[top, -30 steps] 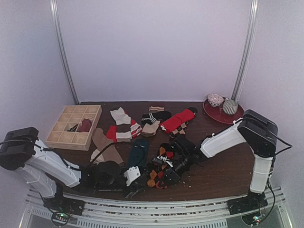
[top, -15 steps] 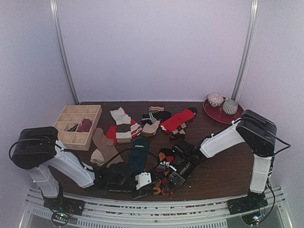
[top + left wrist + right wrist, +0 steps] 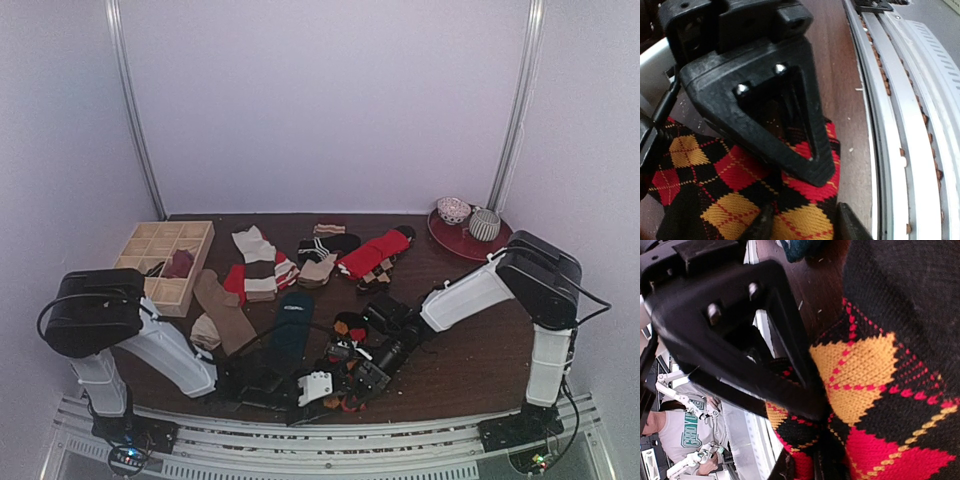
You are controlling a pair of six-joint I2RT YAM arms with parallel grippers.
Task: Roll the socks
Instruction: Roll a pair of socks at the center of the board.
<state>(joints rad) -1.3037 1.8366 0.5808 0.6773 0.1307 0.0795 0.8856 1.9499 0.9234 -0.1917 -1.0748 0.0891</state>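
Note:
The black sock with red and orange argyle diamonds (image 3: 347, 327) lies bunched near the table's front edge. It fills the left wrist view (image 3: 740, 170) and the right wrist view (image 3: 875, 365). My right gripper (image 3: 362, 378) is shut on a fold of it (image 3: 807, 467). My left gripper (image 3: 325, 385) lies low beside the right one. It is open, with the sock's edge between its fingertips (image 3: 805, 227). Each wrist view shows the other gripper's black triangular finger close by. The plain teal-navy sock (image 3: 290, 325) lies flat just left of the argyle sock.
A wooden compartment box (image 3: 130, 262) stands at the left. Tan socks (image 3: 222, 310), red-white striped socks (image 3: 255, 270) and a red sock (image 3: 372, 252) lie behind. A red plate (image 3: 450, 240) with bowls sits back right. A metal rail (image 3: 900, 100) runs along the front edge.
My left arm has edged a little further right along the front edge, bringing its gripper closer to the argyle sock beside the right gripper. The right gripper has barely moved.

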